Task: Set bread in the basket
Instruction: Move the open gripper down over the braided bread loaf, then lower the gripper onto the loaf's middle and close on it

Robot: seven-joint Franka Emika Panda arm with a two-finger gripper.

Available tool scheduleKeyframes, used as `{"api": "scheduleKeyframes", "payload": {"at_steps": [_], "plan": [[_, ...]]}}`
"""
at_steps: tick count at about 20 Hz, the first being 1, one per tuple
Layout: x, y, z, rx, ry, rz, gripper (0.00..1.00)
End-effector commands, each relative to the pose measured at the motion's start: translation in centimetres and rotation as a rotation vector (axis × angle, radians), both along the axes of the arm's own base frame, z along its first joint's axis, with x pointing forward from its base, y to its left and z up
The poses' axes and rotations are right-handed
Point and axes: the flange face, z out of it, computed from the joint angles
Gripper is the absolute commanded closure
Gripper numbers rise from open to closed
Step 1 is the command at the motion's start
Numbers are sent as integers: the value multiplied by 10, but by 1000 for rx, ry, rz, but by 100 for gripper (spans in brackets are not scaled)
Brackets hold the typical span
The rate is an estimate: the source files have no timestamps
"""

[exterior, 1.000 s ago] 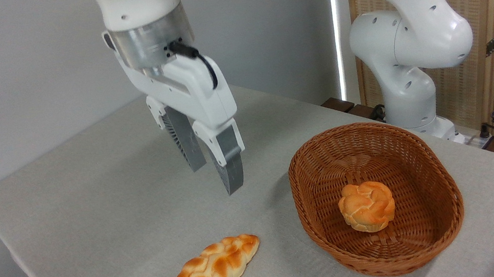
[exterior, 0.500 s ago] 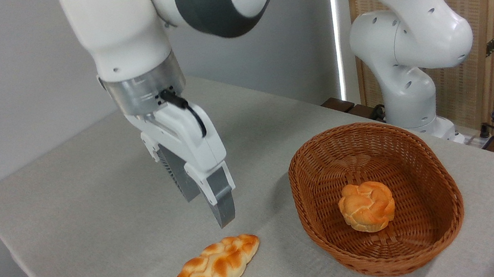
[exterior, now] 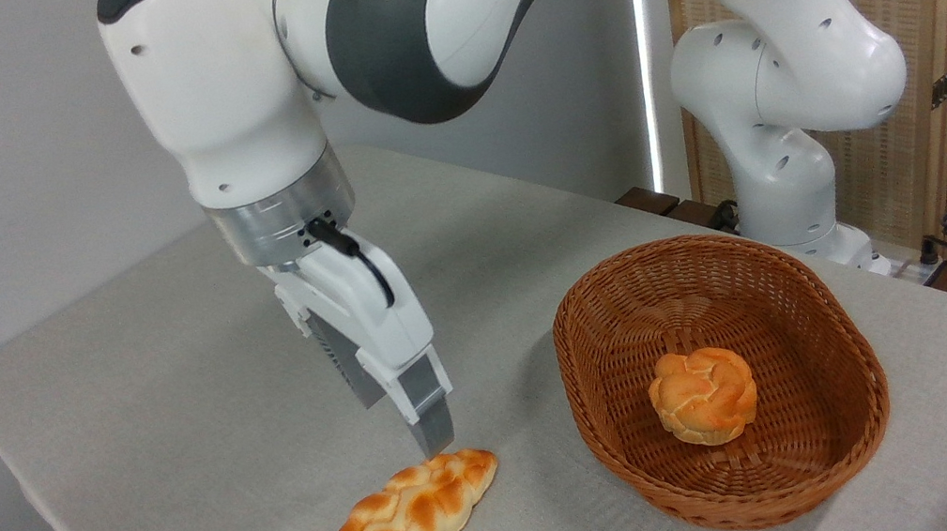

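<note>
- The bread (exterior: 407,521) lies flat on the table (exterior: 170,389), close to the front edge.
- The gripper (exterior: 423,425) hangs just above the bread's right tip, holding nothing; it is fully open.
- The basket (exterior: 597,322) sits right of the bread, with bare cloth between them.
- A small bun (exterior: 703,395) rests inside it.

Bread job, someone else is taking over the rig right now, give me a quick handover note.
Gripper: empty, fingers pointing down just above the far end of the bread; the jaws are fully open.
Bread: lying on the table, left of the basket, not gripped.
Basket: holds only a small round bun.
Done: approach to the loaf.
Left: grasp it, lift it, carry it right, release it in the basket.
</note>
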Motion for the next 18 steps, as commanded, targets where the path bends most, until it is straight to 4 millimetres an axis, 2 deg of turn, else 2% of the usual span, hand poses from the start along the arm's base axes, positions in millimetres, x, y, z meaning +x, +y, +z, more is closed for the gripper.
{"api": "scheduleKeyframes", "payload": {"at_steps": [1,3,7,18], "plan": [[3,-10,-28,-3,-46,-9,0],[2,-20,-41,0,-70,-27,0],[0,-21,-58,5,-78,-33,0],[1,-21,-69,34,-61,-88,0]]}}
